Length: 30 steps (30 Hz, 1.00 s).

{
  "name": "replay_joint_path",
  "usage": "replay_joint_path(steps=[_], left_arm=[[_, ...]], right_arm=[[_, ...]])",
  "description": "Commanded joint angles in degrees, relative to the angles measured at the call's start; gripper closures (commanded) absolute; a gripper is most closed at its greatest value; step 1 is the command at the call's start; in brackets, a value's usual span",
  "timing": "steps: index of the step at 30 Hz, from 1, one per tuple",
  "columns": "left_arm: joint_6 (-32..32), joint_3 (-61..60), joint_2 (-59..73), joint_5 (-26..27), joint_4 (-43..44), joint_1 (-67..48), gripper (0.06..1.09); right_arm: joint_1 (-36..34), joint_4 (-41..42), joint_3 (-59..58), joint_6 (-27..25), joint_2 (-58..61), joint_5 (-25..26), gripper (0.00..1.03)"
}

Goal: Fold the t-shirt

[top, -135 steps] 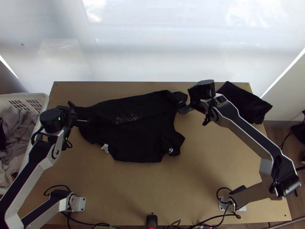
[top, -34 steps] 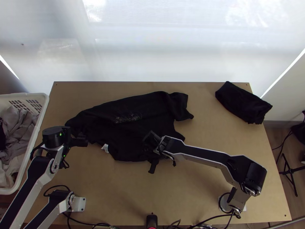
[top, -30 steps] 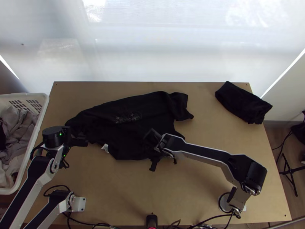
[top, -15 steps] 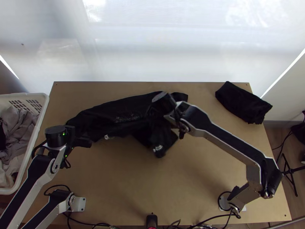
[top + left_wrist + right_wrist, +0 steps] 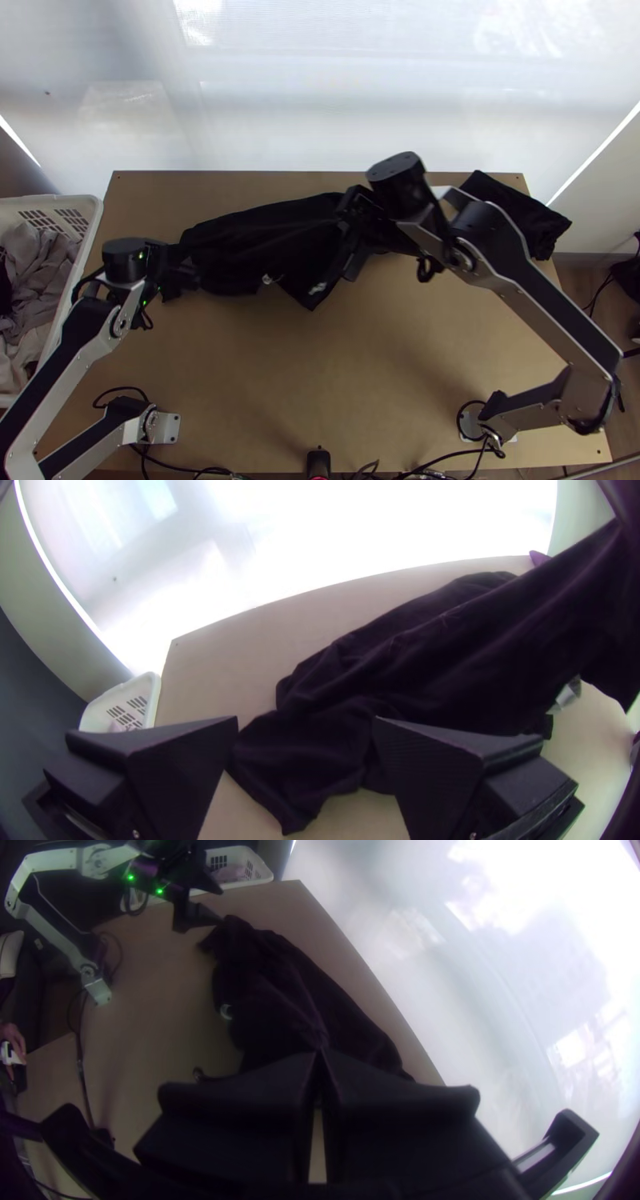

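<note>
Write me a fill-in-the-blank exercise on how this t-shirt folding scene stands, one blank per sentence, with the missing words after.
The right gripper has its jaws ____ on the black t-shirt. The left gripper's jaws stand ____. Another black cloth lies by the table's far ____ corner. The basket beside the table, holding grey cloth, is ____ in colour.

Missing words: shut; open; right; white.

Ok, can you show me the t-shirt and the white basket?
T-shirt (image 5: 268, 240): top view, on the black cloth near its middle.
White basket (image 5: 54, 217): top view, on its slotted wall.
</note>
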Motion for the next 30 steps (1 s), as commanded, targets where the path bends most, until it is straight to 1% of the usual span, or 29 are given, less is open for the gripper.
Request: replay_joint_path(steps=[1, 5, 12, 14, 17, 19, 20, 23, 24, 26, 28, 30], left_arm=[[0.7, 10.4, 9.5, 0.5, 1.0, -0.6, 0.11], [0.4, 16.7, 15.3, 0.7, 0.9, -3.0, 0.11], [0.0, 25.9, 24.5, 0.7, 0.4, -8.3, 0.11], [-0.3, 28.3, 26.8, 0.7, 0.1, -9.6, 0.11], [-0.5, 31.4, 29.5, 0.7, -0.3, -10.9, 0.11], [-0.7, 33.2, 30.9, 0.7, -0.6, -11.7, 0.11], [-0.8, 34.0, 31.6, 0.7, -0.7, -12.0, 0.11], [-1.1, 35.9, 33.1, 0.7, -0.8, -12.8, 0.11], [-1.1, 36.3, 33.6, 0.7, -0.8, -13.0, 0.11], [-1.6, 36.9, 34.6, 0.7, -0.8, -13.3, 0.11], [-2.1, 37.2, 36.3, 0.7, -0.8, -13.5, 0.11], [-2.5, 37.9, 38.5, 0.7, -0.8, -13.9, 0.11]], right_arm=[[-0.6, -9.3, -4.7, 0.8, -9.3, 0.8, 1.00], [-3.3, -16.8, -14.5, 0.7, -17.7, 0.8, 1.00], [-9.9, -24.3, -34.6, 0.3, -31.9, 0.8, 1.00], [-12.9, -28.0, -38.6, -0.2, -35.2, 0.5, 1.00], [-20.8, -29.9, -43.0, -4.4, -40.5, 0.3, 1.00], [-28.8, -29.8, -44.6, -9.5, -42.7, 0.3, 1.00], [-33.4, -29.2, -45.3, -13.0, -43.3, 0.3, 1.00], [-48.8, -24.3, -46.5, -22.1, -43.4, 0.1, 1.00], [-52.3, -21.1, -46.8, -23.1, -43.5, -0.5, 1.00], [-55.2, -17.1, -47.1, -23.6, -43.6, -1.6, 1.00], [-56.2, -14.3, -47.7, -22.7, -43.6, -2.7, 1.00], [-55.8, -12.1, -48.7, -20.5, -43.6, -3.1, 1.00]])
